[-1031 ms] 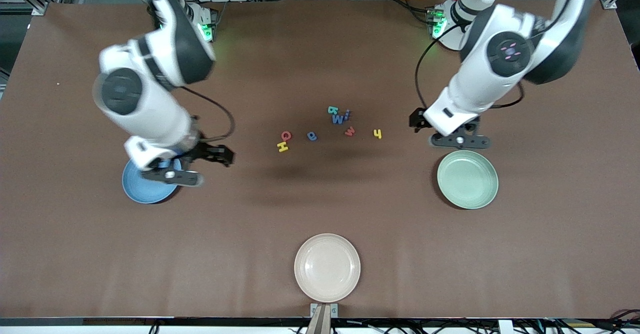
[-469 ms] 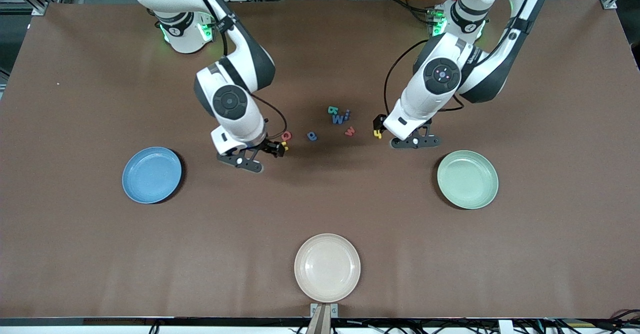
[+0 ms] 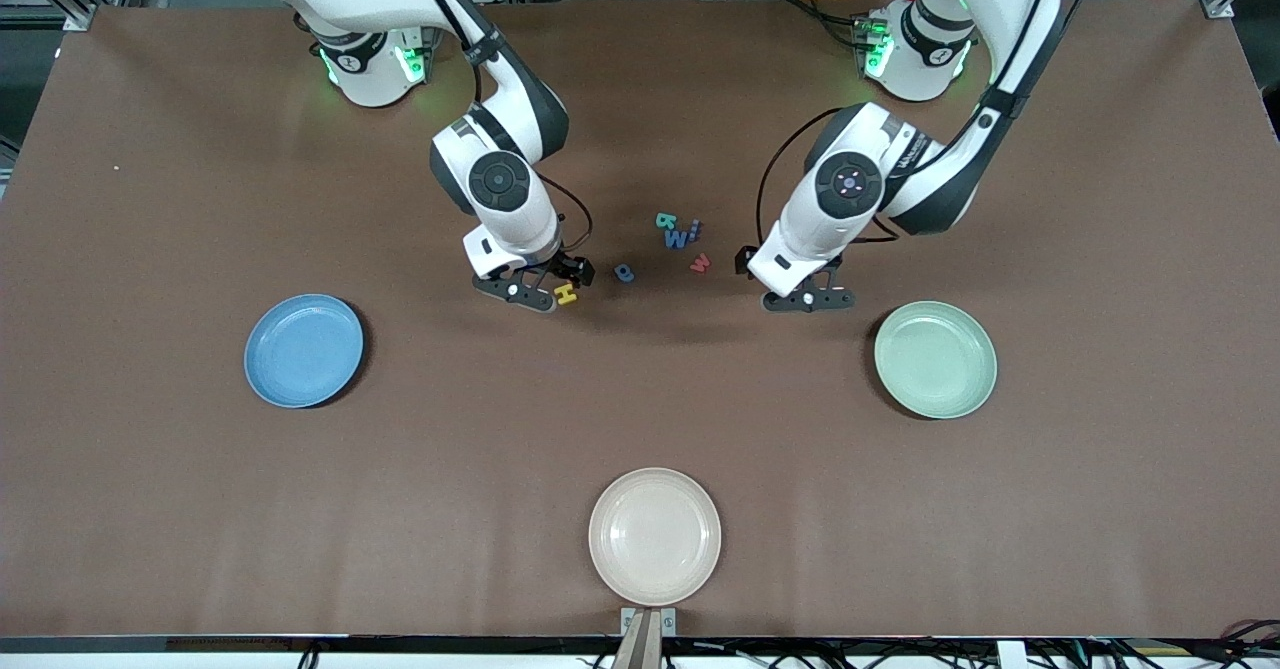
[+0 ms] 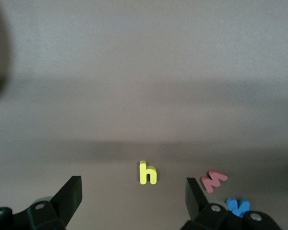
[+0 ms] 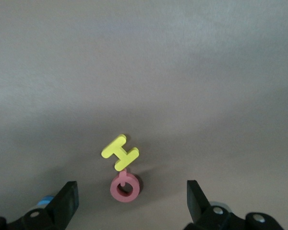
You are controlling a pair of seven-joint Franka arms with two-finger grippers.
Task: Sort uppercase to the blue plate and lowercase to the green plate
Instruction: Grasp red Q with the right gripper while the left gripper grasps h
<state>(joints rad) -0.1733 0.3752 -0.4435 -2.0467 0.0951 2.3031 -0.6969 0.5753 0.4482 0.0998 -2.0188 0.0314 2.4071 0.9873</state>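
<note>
Nearest my front camera I see the cream plate (image 3: 654, 536), bare. Farther up, the blue plate (image 3: 304, 350) sits toward the right arm's end of the table and the green plate (image 3: 935, 359) toward the left arm's end; I see no letter on either.

My right gripper (image 5: 129, 203) hangs low over the table with its jaws spread wide. Through its wrist camera the red Q (image 5: 125, 187) lies between the two fingertips (image 5: 67, 201), touching neither, and the yellow H (image 5: 120, 152) lies just past it, its leg touching the Q's tail. In the front view only the yellow H (image 3: 566, 294) shows beside the gripper body; the Q is hidden under it.

My left gripper (image 4: 134, 196) is also low over the table, jaws spread. The yellow h (image 4: 147, 172) lies flat between the fingertips (image 4: 72, 194), slightly ahead of them and clear of both. The red w (image 4: 214, 180) lies just outside one finger, with the blue W (image 4: 237, 205) close by that same finger.

In the front view the blue e (image 3: 624, 272) lies on the table between the two grippers. Farther still, the teal R (image 3: 666, 220) and the blue W (image 3: 677, 239) cluster together with another small blue letter (image 3: 694, 228), which I cannot read.
</note>
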